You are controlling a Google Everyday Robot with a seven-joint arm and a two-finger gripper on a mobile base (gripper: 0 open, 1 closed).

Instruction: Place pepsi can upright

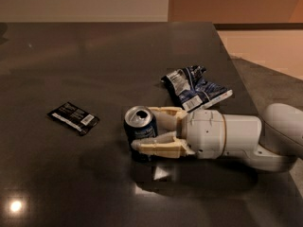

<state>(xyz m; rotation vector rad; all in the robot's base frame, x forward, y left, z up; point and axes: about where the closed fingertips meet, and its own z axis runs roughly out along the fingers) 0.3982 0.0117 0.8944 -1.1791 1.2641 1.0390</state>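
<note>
pepsi can [140, 126], upright, between claw [147, 128] fingers

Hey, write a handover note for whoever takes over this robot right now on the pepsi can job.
Gripper: low over the table, jaws open around the pepsi can.
Can: upright, silver top facing up, apparently standing on the table. The snack bag lies behind it, and the black packet is toward the picture's left.
Done: can is upright.
Left: back away without tipping it.
</note>
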